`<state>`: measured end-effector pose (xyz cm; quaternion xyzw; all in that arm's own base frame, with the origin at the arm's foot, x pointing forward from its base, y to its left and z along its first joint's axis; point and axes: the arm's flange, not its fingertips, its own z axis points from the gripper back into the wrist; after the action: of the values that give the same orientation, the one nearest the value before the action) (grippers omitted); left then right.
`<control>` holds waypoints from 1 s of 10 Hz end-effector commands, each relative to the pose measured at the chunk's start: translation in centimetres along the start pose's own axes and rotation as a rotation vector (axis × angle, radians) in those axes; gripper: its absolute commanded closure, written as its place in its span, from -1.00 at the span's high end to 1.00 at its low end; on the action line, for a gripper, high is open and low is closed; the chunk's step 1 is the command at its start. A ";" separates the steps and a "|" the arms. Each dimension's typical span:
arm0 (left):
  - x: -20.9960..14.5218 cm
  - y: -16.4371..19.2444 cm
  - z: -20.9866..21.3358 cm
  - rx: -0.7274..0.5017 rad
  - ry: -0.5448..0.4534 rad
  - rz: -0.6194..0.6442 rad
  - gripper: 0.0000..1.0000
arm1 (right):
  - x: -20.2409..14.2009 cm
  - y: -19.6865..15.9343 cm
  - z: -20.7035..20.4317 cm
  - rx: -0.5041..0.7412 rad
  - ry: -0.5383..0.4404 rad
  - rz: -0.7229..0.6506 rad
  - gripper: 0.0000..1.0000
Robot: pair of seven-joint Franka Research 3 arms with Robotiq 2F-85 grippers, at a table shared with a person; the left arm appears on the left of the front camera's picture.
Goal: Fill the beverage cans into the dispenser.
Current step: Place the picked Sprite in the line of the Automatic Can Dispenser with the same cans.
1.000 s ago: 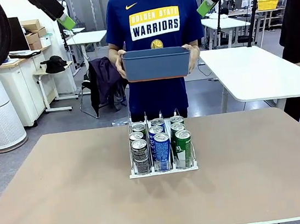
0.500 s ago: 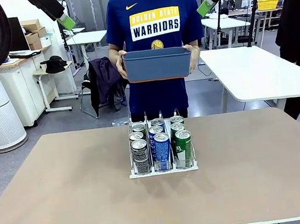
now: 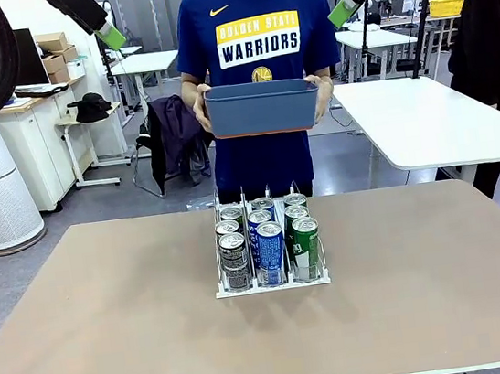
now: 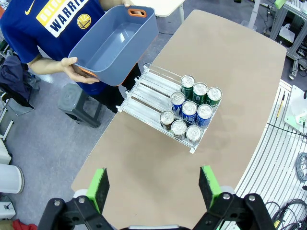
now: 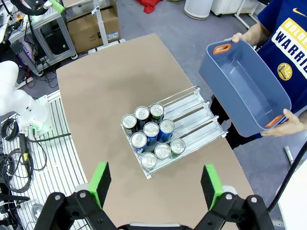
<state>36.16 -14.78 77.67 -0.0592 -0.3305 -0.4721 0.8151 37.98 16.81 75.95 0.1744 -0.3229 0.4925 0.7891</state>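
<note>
The beverage cans (image 3: pixel 267 243) stood nine strong in the dispenser (image 3: pixel 272 285) at the middle of the table (image 3: pixel 113 334), three to a lane: dark cans in the lane at 9 o'clock, blue ones in the centre lane, green ones at 3 o'clock. They were packed toward the rack's near end, and from above the far stretch of each lane lay bare. Beyond the table's far edge, at 12 o'clock, a person held a blue-grey tub (image 3: pixel 262 106) by both ends; the wrist cameras looked into it and it seemed empty, though its near wall hid part of the floor. The left gripper (image 3: pixel 110 35) hung high at 11 o'clock and the right gripper (image 3: pixel 344 10) high at 1 o'clock, both with jaws spread wide and holding nothing. Against the frames from a second before, cans, rack, tub and grippers had not shifted; a bystander at the right edge had moved slightly.
</note>
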 end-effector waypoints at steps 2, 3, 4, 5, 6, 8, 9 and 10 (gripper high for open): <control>-0.2 0.1 0.1 -0.004 0.011 0.000 1.00 | 0.0 0.1 0.0 0.005 -0.003 0.006 1.00; -0.2 0.1 0.1 -0.004 0.011 0.000 1.00 | 0.0 0.1 0.0 0.005 -0.003 0.006 1.00; -0.2 0.1 0.1 -0.004 0.011 0.000 1.00 | 0.0 0.1 0.0 0.005 -0.003 0.006 1.00; -0.2 0.1 0.1 -0.004 0.011 0.000 1.00 | 0.0 0.1 0.0 0.005 -0.003 0.006 1.00; -0.2 0.1 0.1 -0.004 0.011 0.000 1.00 | 0.0 0.1 0.0 0.005 -0.003 0.006 1.00; -0.2 0.1 0.1 -0.004 0.011 0.000 1.00 | 0.0 0.1 0.0 0.005 -0.003 0.006 1.00; -0.2 0.1 0.1 -0.004 0.011 0.000 1.00 | 0.0 0.1 0.0 0.005 -0.003 0.006 1.00; -0.2 0.1 0.1 -0.004 0.011 0.000 1.00 | 0.0 0.1 0.0 0.005 -0.003 0.006 1.00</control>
<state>36.16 -14.78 77.67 -0.0592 -0.3305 -0.4721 0.8151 37.98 16.81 75.95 0.1743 -0.3229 0.4925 0.7891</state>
